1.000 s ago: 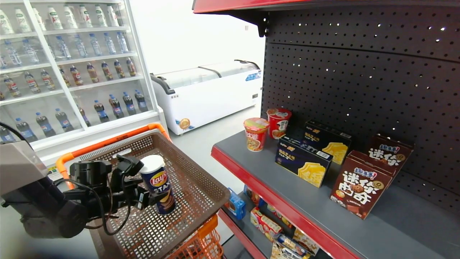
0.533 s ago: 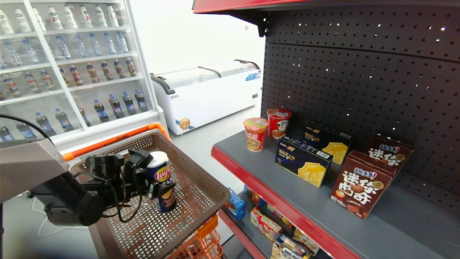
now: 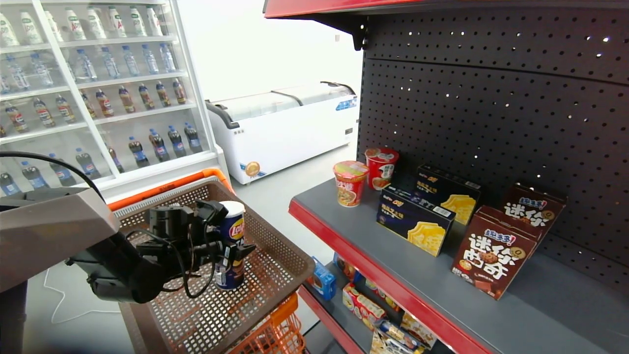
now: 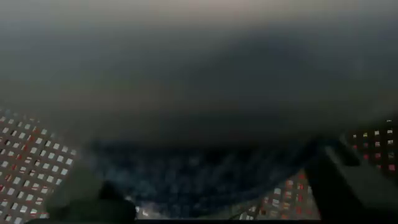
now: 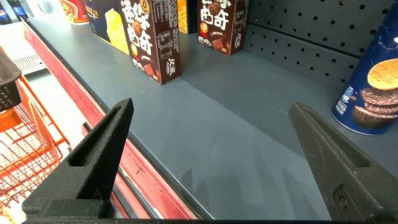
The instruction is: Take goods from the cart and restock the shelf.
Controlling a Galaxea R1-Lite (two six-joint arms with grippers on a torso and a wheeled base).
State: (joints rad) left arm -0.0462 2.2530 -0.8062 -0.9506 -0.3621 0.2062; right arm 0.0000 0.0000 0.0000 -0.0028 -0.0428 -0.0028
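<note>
Indoors, a shop aisle. A grey shelf deck with a red front lip runs along the robot's right, backed by black pegboard. On it stand 2 cup noodles, 2 dark blue boxes and 2 brown boxes, each pair set one behind the other. The tier under the deck holds assorted packets. Across the aisle are a glass-front drinks cooler with rows of bottles and a white chest freezer.

The cart basket, brown mesh with an orange handle, sits at the robot's left. Inside it the chip can stands near upright, white lid up. The left gripper is starting to close on the can from the side at about mid-height. Whether the can's base touches the mesh floor cannot be told.

The right gripper hangs over a bare stretch of the deck, its fingers spread wide and holding nothing. Near it a blue can with a biscuit picture stands by the pegboard.

Labels: the chip can is dark blue with a round red-and-yellow logo. The brown boxes carry large white characters, the dark blue boxes a yellow picture.
</note>
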